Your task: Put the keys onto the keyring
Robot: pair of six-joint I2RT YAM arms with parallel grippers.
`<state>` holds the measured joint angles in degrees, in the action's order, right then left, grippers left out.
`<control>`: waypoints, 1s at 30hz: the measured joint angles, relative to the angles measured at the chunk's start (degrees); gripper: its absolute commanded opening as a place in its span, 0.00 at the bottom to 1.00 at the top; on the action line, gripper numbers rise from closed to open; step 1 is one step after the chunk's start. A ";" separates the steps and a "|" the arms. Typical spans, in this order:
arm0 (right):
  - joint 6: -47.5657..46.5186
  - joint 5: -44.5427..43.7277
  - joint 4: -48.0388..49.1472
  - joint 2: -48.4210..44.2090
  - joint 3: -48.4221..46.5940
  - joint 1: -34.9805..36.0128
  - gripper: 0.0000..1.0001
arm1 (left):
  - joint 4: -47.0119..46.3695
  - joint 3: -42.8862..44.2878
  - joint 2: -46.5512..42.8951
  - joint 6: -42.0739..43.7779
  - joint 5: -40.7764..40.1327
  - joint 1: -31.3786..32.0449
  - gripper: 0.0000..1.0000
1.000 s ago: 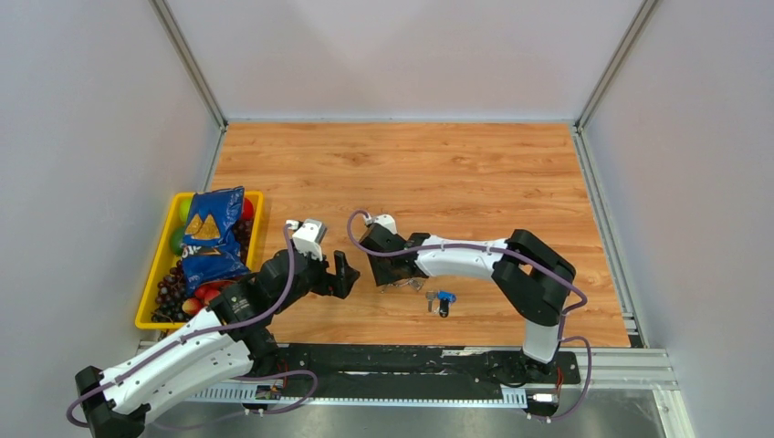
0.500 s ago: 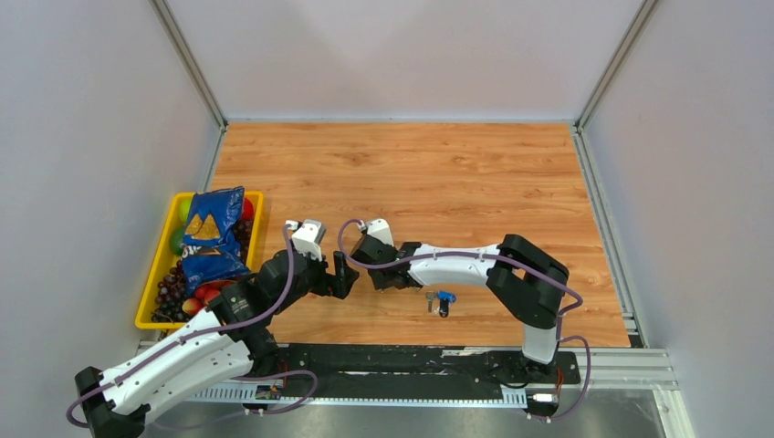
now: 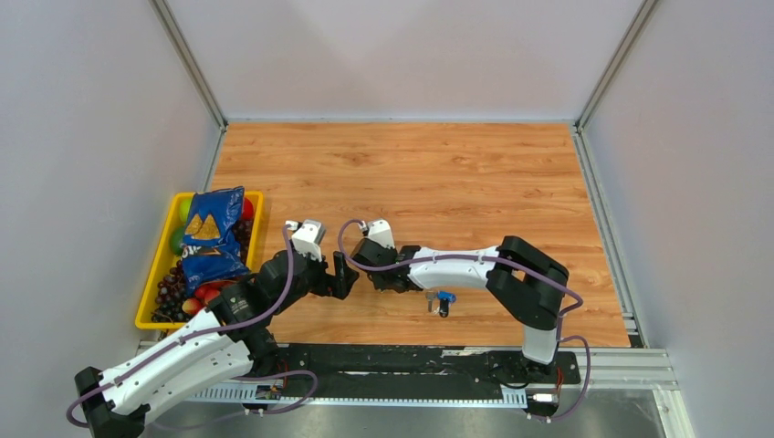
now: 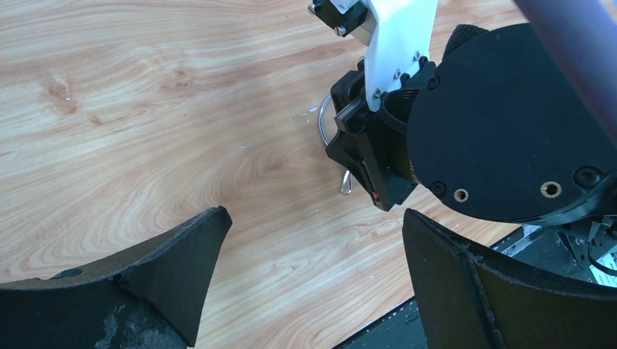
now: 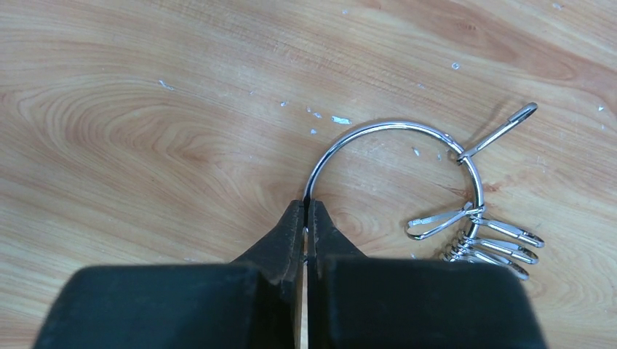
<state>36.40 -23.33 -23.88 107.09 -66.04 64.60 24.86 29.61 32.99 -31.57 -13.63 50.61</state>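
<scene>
Table (image 3: 411,164): wood-grain top, grey walls on three sides.
Keyring (image 5: 383,126): lies on the table at centre of the right wrist view, small silver clips (image 5: 502,234) bunched at its right.
Right pincer (image 5: 306,214): closed tight on the ring's wire at its lower left.
Left pincer (image 4: 313,225): spread wide, holding nothing.
Keys (image 3: 442,301): loose on the table, lower centre of top view.

Left arm (image 3: 183,351) stretches toward two o'clock, left gripper (image 4: 313,240) gaping wide. Right arm (image 3: 456,265) folds toward nine o'clock, right gripper (image 5: 306,211) pinched tight on the keyring (image 5: 382,125).
</scene>
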 measured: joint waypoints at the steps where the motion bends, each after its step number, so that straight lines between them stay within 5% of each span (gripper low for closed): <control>1: 0.04 -0.15 0.28 -0.17 0.24 0.11 0.00 | -0.02 0.00 0.00 0.00 0.00 0.00 1.00; 10: -0.55 0.98 0.28 -3.61 2.58 0.39 0.00 | 0.07 0.00 -0.15 -0.11 -0.39 0.02 1.00; 18: -1.20 4.98 2.86 -15.45 2.69 -0.85 0.00 | 0.24 0.00 -2.58 -0.28 -0.44 0.02 1.00; 30: 3.06 18.08 16.79 -23.89 14.64 -12.41 0.00 | 0.28 0.00 -7.08 -0.74 -0.46 0.02 1.00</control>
<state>39.46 -5.26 -7.09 83.20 -51.40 52.18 25.15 29.61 25.91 -32.32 -14.09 50.63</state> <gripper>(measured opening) 0.003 1.000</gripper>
